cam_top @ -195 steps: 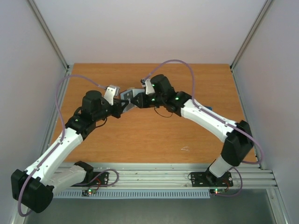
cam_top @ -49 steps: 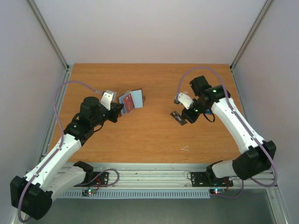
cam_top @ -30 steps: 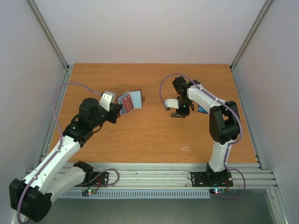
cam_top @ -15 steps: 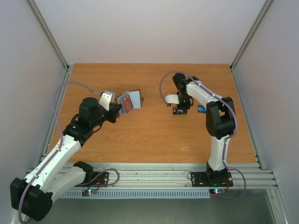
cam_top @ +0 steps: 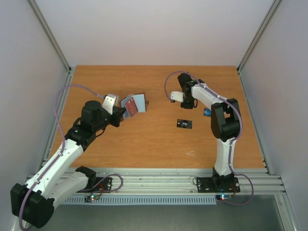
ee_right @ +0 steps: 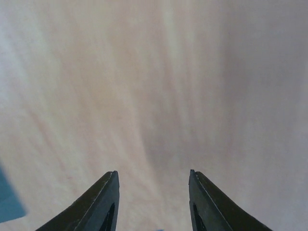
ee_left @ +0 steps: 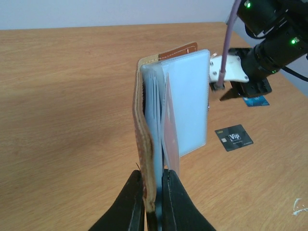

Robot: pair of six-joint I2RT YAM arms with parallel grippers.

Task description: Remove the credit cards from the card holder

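Soft, even overhead light, no glare on the table [cam_top: 144, 139]; only faint shadows there under my arms [cam_top: 62, 149]. L wrist cam sharp on card holder [ee_left: 190, 106], far table softer. R wrist cam: table smeared w/ blur, right end effector [ee_right: 153, 172] crisp.

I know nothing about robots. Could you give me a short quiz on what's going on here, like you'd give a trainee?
1. True or false: the black card lies flat on the table.
2. The left gripper is shut on: A the card holder, B the black card, C nothing.
3. Fill in the gap: the right gripper is ____ and holds nothing.
Key: 1 true; 2 A; 3 open.
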